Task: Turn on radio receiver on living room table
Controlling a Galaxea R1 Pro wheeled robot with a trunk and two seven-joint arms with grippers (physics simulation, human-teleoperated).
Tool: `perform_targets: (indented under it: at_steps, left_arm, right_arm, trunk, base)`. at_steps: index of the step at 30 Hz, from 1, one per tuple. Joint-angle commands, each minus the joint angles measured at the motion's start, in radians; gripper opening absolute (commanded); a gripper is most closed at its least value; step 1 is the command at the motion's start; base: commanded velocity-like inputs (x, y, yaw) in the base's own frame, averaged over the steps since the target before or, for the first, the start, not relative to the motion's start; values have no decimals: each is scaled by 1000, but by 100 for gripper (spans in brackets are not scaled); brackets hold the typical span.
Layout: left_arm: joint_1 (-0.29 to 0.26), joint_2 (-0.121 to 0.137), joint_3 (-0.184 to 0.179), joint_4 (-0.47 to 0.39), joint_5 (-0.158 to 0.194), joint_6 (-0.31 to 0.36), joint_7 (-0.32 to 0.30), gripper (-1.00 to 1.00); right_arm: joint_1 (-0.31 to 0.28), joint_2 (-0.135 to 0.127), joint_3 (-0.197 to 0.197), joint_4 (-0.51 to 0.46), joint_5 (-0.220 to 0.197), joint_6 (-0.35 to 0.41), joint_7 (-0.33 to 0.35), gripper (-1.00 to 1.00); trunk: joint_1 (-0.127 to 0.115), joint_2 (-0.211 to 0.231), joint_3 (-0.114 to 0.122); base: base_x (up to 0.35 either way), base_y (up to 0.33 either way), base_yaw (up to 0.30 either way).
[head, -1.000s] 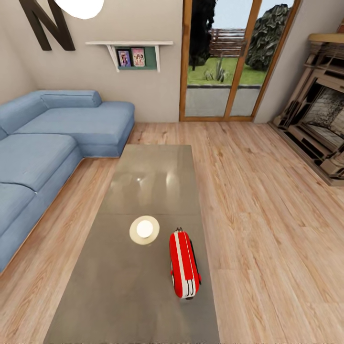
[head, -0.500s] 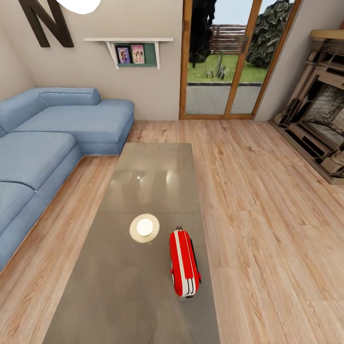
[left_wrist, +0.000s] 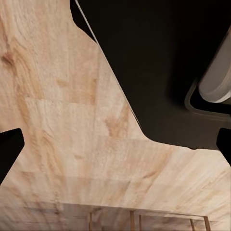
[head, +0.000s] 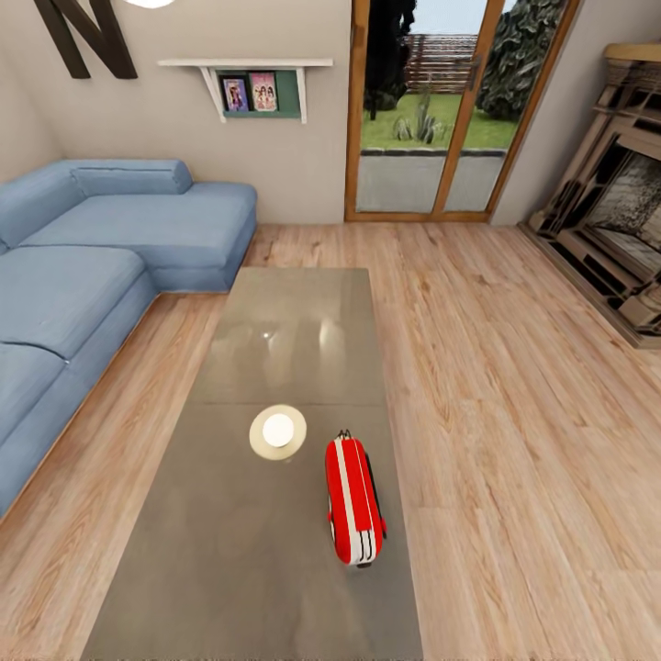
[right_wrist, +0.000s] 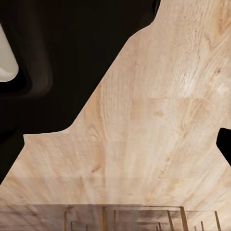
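From my head camera the radio receiver [head: 353, 501] stands on its narrow edge on the glossy counter [head: 229, 560], toward the counter's near right side, with a round cream disc [head: 278, 431] just beside it, farther from me and to the left. The blue sofa [head: 87, 285] runs along the counter's left side, the glass doors [head: 431, 110] stand beyond its far end, and the fireplace [head: 610, 229] lies well off to its right. My wrist cameras look down on the plank floor [left_wrist: 57, 120] past my own dark body, with the left finger tips [left_wrist: 9, 149] at the frame edges and the right finger tip [right_wrist: 224, 144] likewise, so both sets of jaws are spread wide and pinch nothing.
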Motion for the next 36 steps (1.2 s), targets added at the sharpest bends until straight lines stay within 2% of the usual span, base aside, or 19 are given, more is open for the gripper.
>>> perform_targets:
  at_steps: [1, 36]
  left_arm:
    - [0, 0, 0, 0, 0, 0, 0, 100]
    - [0, 0, 0, 0, 0, 0, 0, 100]
  right_arm:
    - [0, 0, 0, 0, 0, 0, 0, 100]
    - [0, 0, 3, 0, 1, 1, 0, 100]
  trunk:
    - [0, 0, -2]
    - [0, 0, -58]
  base:
    - [0, 0, 0]
    - [0, 0, 0]
